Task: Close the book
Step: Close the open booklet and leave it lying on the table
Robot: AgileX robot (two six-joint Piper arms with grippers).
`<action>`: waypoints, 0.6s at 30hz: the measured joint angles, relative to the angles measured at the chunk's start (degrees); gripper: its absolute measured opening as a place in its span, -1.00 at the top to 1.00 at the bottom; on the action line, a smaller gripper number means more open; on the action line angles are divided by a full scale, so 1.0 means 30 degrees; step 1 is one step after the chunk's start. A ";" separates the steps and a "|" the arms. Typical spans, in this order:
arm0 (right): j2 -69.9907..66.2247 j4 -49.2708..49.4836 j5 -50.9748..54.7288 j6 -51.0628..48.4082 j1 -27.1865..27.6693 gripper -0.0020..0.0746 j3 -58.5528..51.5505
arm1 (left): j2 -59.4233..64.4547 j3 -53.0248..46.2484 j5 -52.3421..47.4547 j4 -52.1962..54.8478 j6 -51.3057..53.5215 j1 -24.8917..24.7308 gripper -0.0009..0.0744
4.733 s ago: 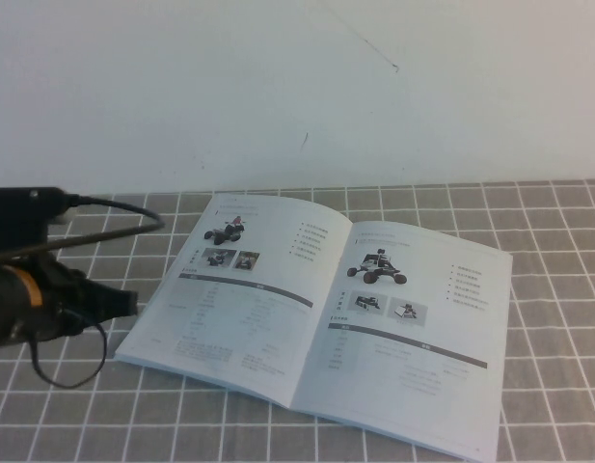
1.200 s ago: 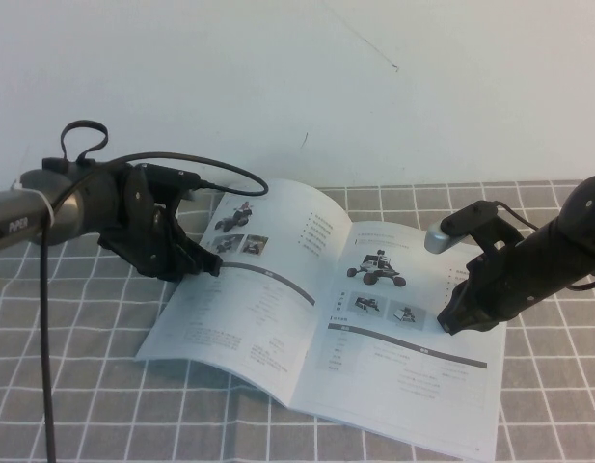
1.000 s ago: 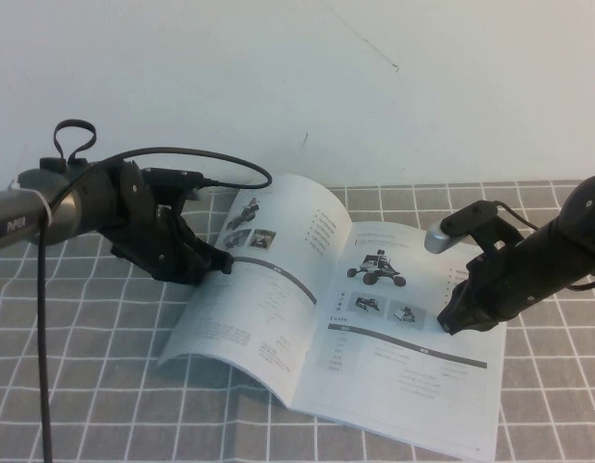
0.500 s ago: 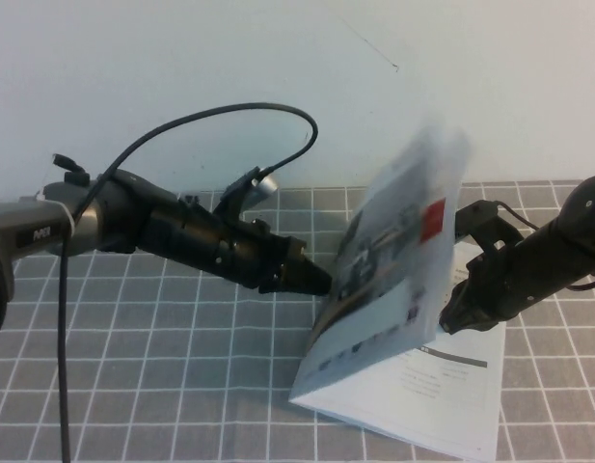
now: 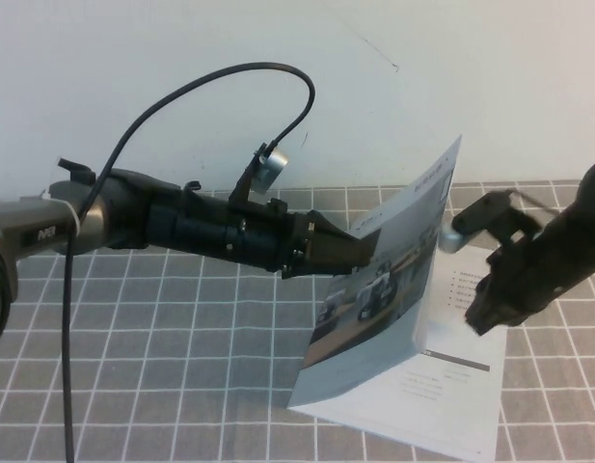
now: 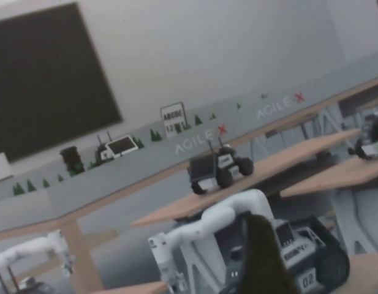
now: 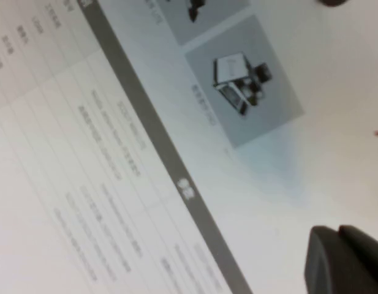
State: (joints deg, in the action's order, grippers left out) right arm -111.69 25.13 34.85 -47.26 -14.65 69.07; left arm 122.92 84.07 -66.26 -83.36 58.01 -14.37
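On the grey checked cloth [image 5: 133,386], right of centre: the book [image 5: 442,386], half shut. Its right half lies flat; its left half stands steeply on the spine, top corner up in front of the white wall [image 5: 181,77].

High view alone gives the layout. The left wrist view shows only the printed cover [image 6: 195,141], filling the frame behind a dark gripper finger. The right wrist view shows only the inner page [image 7: 115,135], close, with table lines and a small photo, and the gripper's fingertips at the lower right.

The book's near corner reaches the bottom of the high view. Bare cloth lies left of the book, under the left arm.

The left arm stretches out nearly level, left gripper [image 5: 360,253] against the raised cover. The right arm comes in from the right, right gripper [image 5: 482,313] low over the flat page's outer part, just behind the raised half. Whether either pincer is apart or together cannot be told.
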 joint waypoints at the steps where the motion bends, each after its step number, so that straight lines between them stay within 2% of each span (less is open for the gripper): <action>1: 0.0663 -0.0983 0.0321 0.0809 0.0000 0.95 0.0000 | -0.0100 0.0034 0.0000 0.0142 0.0000 0.0000 -0.01; 4: 0.2796 -0.3656 0.1707 0.3361 0.0000 0.95 0.0000 | -0.0711 0.0397 0.0132 0.1515 0.0030 0.0000 0.39; 5: 0.3593 -0.4303 0.2184 0.3983 0.0000 0.95 0.0000 | -0.0988 0.0582 0.0316 0.2171 0.0030 0.0000 0.59; 8: 0.5887 -0.6063 0.3848 0.5514 0.0000 0.95 0.0000 | -0.1983 0.0919 0.1373 0.4209 -0.0389 0.0000 0.86; 12: 0.9122 -0.6962 0.5148 0.6501 0.0000 0.95 0.0000 | -0.3943 0.0914 0.3611 0.8244 -0.1809 0.0000 0.95; 18: 1.3427 -0.7529 0.5657 0.6751 0.0000 0.95 -0.0837 | -0.7937 0.0444 0.5816 1.4998 -0.5501 0.0000 0.97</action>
State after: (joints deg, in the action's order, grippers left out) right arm -71.41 2.54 51.82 -27.01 -14.65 66.56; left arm 99.11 85.40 -48.81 -38.37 41.51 -14.37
